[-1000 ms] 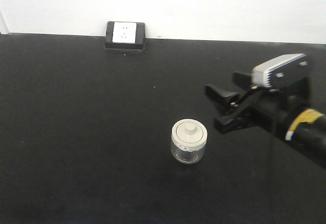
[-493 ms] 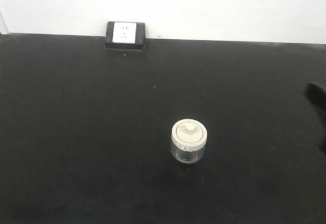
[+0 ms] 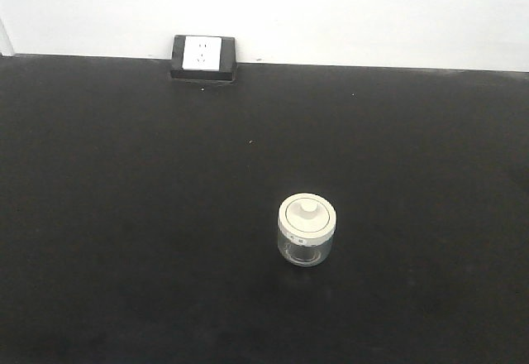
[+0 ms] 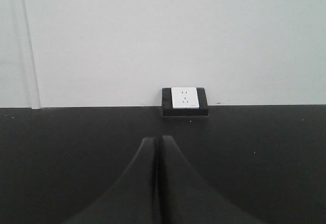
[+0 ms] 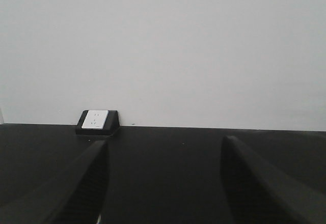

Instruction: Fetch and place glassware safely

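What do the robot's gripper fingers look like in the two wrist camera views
Only the fingers show. The left gripper has two smooth matte black fingers that flare wide at the base and taper to narrow tips. The right gripper has two black fingers with rounded tips and finely ribbed inner faces. No cables or markings are visible.

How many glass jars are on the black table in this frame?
1. The lidded glass jar stands alone right of centre on the black table in the front view; the right wrist view shows only a sliver of it, and nothing hides another.

Label on jar lid [image 3: 307,217] rim too small to read.
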Available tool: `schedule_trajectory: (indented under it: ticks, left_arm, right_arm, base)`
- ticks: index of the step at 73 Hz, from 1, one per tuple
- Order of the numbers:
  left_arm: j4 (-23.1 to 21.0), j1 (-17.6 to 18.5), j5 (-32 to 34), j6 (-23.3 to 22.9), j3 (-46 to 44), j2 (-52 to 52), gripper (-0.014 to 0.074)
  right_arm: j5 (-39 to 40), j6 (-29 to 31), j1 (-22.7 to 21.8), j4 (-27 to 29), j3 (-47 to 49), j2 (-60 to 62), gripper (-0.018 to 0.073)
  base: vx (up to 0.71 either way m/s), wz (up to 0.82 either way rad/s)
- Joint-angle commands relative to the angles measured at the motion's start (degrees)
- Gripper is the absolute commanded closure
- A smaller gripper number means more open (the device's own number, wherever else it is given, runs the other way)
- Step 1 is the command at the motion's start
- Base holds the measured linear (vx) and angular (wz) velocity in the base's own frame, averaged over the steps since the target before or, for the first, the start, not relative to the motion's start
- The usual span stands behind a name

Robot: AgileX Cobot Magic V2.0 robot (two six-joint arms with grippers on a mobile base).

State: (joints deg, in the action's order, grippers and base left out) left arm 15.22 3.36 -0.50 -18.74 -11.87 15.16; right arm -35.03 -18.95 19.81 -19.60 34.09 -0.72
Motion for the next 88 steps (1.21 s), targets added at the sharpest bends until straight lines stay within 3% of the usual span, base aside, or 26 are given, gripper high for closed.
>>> schedule_trajectory:
  ticks: [1,14,29,44,52,63,88]
  left_arm:
    - [-0.3,0.4,4.1,-0.4,-1.5,0.6,0.0603]
    - [-0.3,0.4,4.1,-0.4,-1.5,0.6,0.0603]
    - [-0.3,0.4,4.1,-0.4,-1.5,0.6,0.0603]
    - [-0.3,0.4,4.1,-0.4,-1.5,0.6,0.0603]
    - [-0.3,0.4,4.1,-0.4,-1.5,0.6,0.0603]
    - [-0.3,0.4,4.1,-0.4,-1.5,0.6,0.0603]
    - [-0.3,0.4,4.1,-0.4,-1.5,0.6,0.0603]
  right_arm:
    - [2.6,5.0,-0.1,1.9,-0.5,1.3,0.0136]
    - [3.9,5.8,-0.1,6.0,-7.9,1.8,0.0164]
    - [7.4,5.8,-0.1,4.8,-14.9,1.8,0.0177]
    - [10.0,5.7,-0.1,3.1,-15.4,1.8,0.0183]
    - [9.4,4.5,-0.1,3.4,-15.4,1.8,0.0283]
    - [9.2,4.8,-0.1,3.4,-15.4,1.8,0.0569]
    - [9.2,4.7,-0.1,4.4,-15.4,1.8,0.0567]
  base:
    - [0.00,0.00]
    - [0.00,0.00]
    - [0.00,0.00]
    - [0.00,0.00]
    - [0.00,0.00]
    - [0.00,0.00]
    - [0.00,0.00]
